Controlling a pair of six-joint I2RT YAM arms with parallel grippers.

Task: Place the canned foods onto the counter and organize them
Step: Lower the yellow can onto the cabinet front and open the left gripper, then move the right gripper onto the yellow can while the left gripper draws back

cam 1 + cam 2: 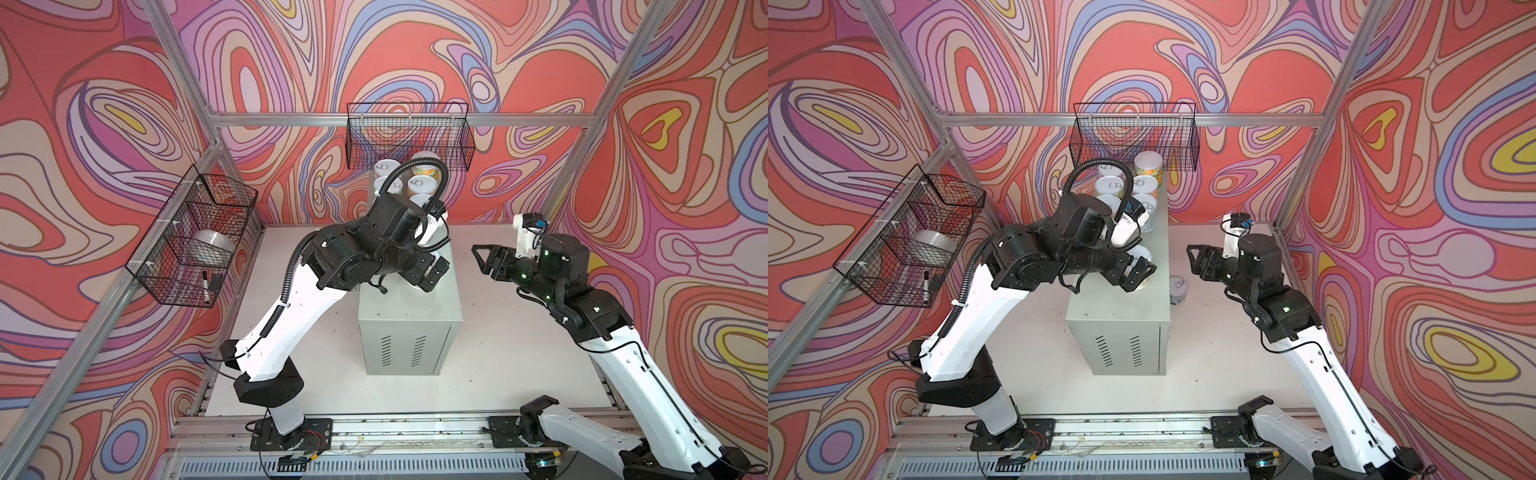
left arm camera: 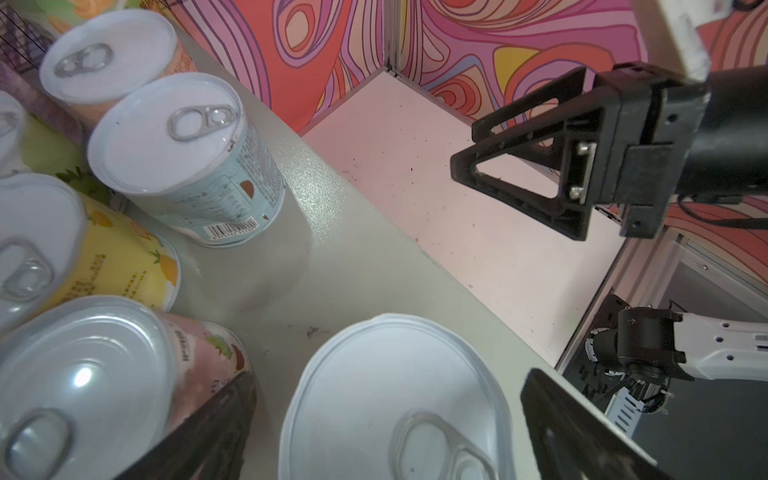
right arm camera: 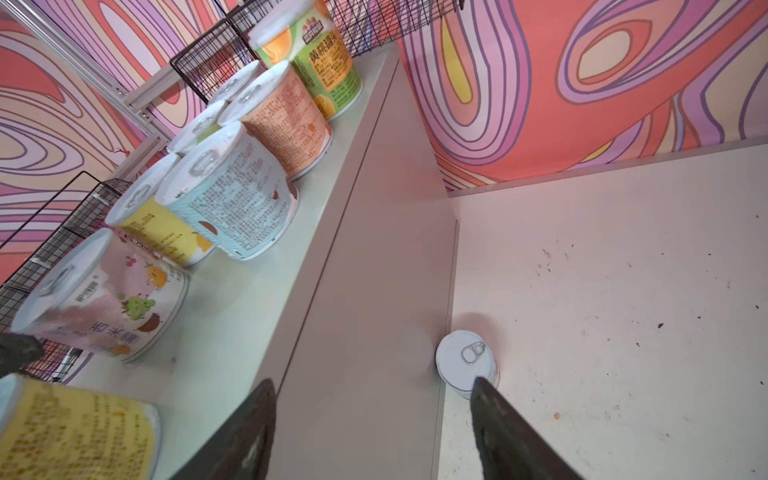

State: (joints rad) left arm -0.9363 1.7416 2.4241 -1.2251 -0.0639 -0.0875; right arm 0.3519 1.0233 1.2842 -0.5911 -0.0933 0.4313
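My left gripper (image 2: 386, 376) stands wide open astride the near can (image 2: 374, 419) on the counter (image 2: 353, 249). My right gripper (image 3: 372, 382) is part open. Both are empty. A crooked withdrawal could knock that can off the right edge.

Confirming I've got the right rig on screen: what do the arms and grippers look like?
The left arm and right arm have white shells and black joints. A ribbed black cable hose runs along the left one. The right gripper has black open-triangle fingers.
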